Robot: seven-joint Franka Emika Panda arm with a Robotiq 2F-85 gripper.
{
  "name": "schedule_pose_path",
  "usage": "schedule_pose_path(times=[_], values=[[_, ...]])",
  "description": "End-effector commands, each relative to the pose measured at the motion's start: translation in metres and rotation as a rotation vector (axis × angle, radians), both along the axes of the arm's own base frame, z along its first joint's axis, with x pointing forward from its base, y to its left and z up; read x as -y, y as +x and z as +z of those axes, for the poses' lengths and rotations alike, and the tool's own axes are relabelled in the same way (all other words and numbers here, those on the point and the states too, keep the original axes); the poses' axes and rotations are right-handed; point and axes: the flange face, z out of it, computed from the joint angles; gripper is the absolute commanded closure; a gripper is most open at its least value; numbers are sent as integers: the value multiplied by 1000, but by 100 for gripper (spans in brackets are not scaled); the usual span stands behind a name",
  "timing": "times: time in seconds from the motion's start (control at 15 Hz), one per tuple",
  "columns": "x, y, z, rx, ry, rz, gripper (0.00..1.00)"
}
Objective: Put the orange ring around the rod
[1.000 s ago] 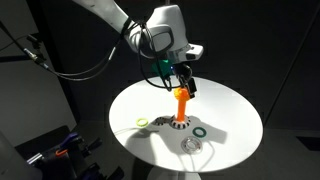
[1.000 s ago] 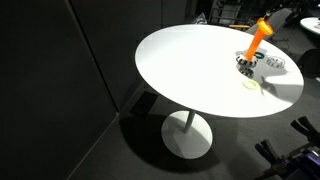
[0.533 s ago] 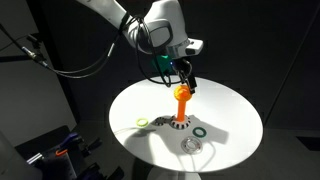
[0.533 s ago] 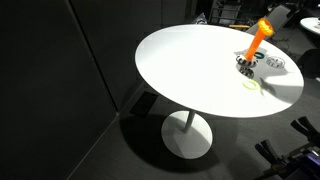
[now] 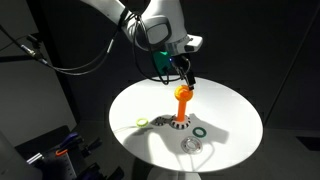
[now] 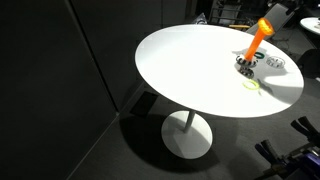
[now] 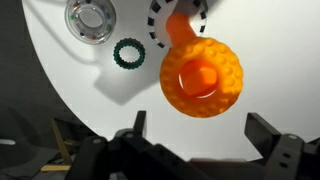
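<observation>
The orange ring (image 7: pixel 202 78) sits around the top end of the rod (image 5: pixel 181 108), with the rod's tip showing through its hole. It also shows at the rod's top in both exterior views (image 5: pixel 183 94) (image 6: pixel 264 27). The rod stands upright on its black-and-white base (image 7: pixel 160 22) on the white round table (image 5: pixel 240 110). My gripper (image 7: pixel 200 128) is open and empty, above and to one side of the ring and clear of it. In an exterior view it hangs (image 5: pixel 186 74) a little above the rod.
A dark green ring (image 7: pixel 129 52) lies beside the rod's base. A thin pale yellow ring (image 5: pixel 144 122) lies nearer the table edge. A clear round lid-like object (image 7: pixel 90 17) lies close to the green ring. The table (image 6: pixel 180 70) stands on a single pedestal.
My gripper has risen a little above the rod. The orange ring stays on the rod's top, free of the fingers.
</observation>
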Motion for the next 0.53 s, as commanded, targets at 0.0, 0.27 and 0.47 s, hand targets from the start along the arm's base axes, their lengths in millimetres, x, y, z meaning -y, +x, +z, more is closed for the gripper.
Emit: schedule_pose_path(times=[0.0, 0.27, 0.47], values=[[-6, -2, 7, 2, 33, 19, 0], [-15, 0, 4, 17, 42, 42, 0], [-21, 3, 3, 25, 46, 62, 0]])
